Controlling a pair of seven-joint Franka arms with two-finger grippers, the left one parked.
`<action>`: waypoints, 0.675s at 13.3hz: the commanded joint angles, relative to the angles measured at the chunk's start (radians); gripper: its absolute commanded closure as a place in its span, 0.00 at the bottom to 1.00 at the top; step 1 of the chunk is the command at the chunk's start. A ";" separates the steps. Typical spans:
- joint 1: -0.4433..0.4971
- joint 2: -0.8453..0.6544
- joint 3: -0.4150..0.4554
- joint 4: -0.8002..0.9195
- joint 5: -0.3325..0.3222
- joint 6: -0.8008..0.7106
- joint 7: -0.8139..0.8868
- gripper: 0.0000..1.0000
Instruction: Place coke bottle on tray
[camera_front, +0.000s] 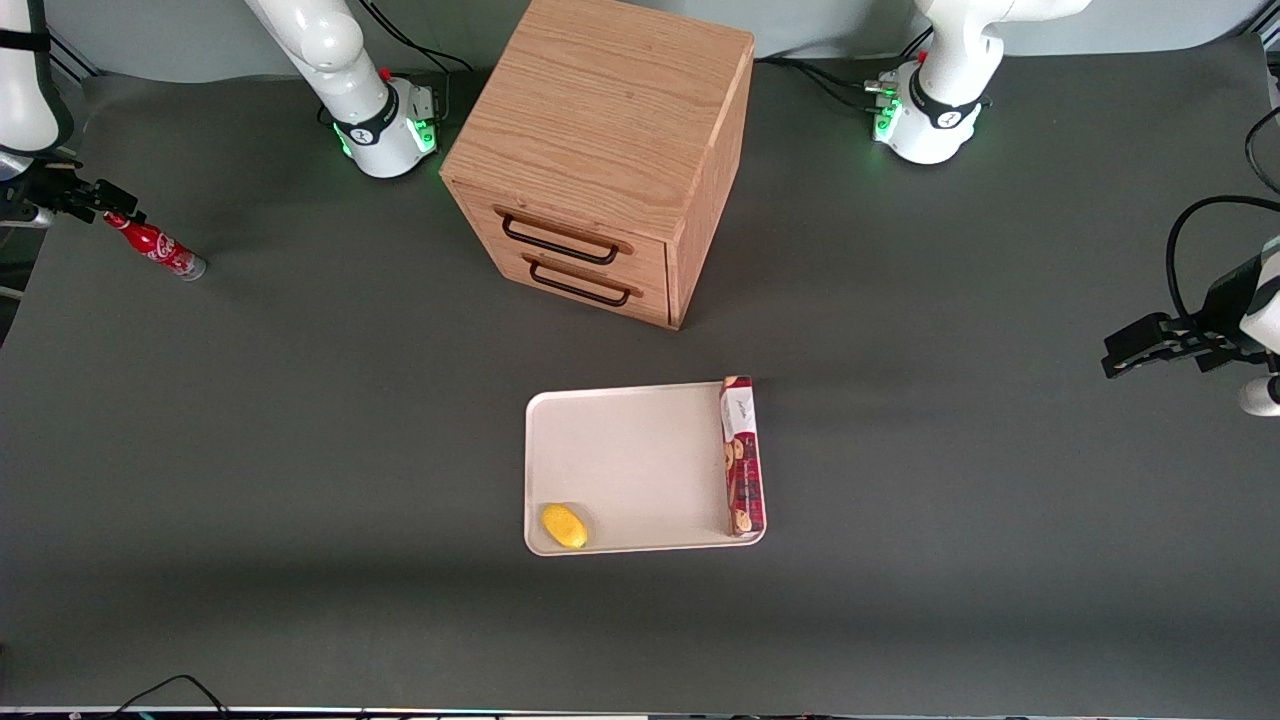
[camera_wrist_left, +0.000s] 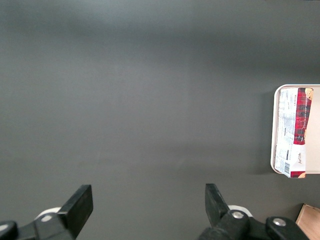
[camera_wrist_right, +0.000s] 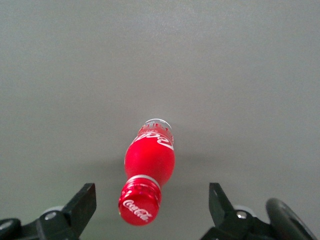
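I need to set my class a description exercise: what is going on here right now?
The right arm's gripper is open, hovering above the coke bottle, which stands at the working arm's end of the table. The tray, in front of the drawer cabinet, holds a cookie box and a yellow lemon; the bottle is not yet grasped.

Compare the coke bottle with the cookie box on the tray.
The coke bottle is small, round and slim; the cookie box is long and rectangular. The bottle stands on the table at the working arm's end, under the open gripper; the box lies in the tray along one rim. Both are mostly red.
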 joint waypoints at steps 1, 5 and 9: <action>-0.017 0.010 0.000 0.002 0.023 0.011 -0.040 0.00; -0.035 0.021 0.002 0.004 0.024 0.009 -0.042 0.00; -0.037 0.024 0.002 0.002 0.024 -0.001 -0.040 0.11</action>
